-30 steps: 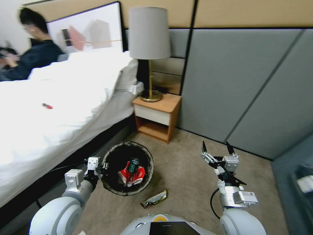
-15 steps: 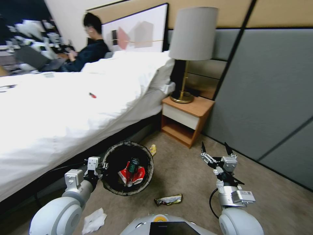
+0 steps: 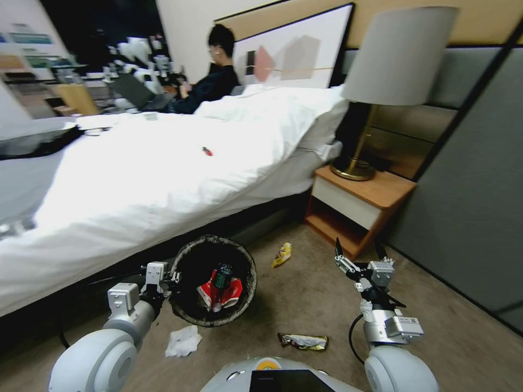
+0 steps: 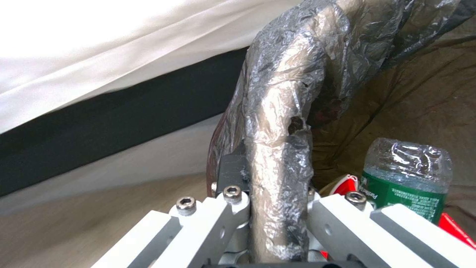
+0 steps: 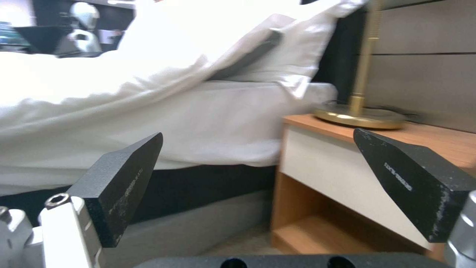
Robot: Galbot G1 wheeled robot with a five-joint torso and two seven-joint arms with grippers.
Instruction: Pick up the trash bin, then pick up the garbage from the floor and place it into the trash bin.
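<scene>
1. The trash bin (image 3: pixel 213 287) sits in the lower centre-left of the head view, beside the bed (image 3: pixel 163 179), its dark bag liner (image 4: pixel 282 123) folded over the rim.
2. The left claw (image 3: pixel 163 279) is clamped on the bin's rim at the bin's left side; in the left wrist view the lined rim runs between its closed fingers (image 4: pixel 233 175).
3. Inside the bin lie a green-labelled plastic bottle (image 3: pixel 221 276) and red-and-white cartons (image 3: pixel 215 296).
4. The right claw (image 3: pixel 357 251) hangs in the lower right of the head view, above the carpet, jaws spread wide and holding nothing; the right wrist view shows its two dark fingertips (image 5: pixel 124 182) well apart.
5. On the floor, a crumpled white tissue (image 3: pixel 182 342) lies at the lower left, just below the bin.
6. A shiny snack wrapper (image 3: pixel 303 341) lies at the lower centre, between bin and right arm.
7. A yellow wrapper (image 3: pixel 281 254) lies mid-frame, between the bin and the nightstand (image 3: pixel 359 209).
8. A lamp (image 3: pixel 381 81) stands on the nightstand in the upper right.
</scene>
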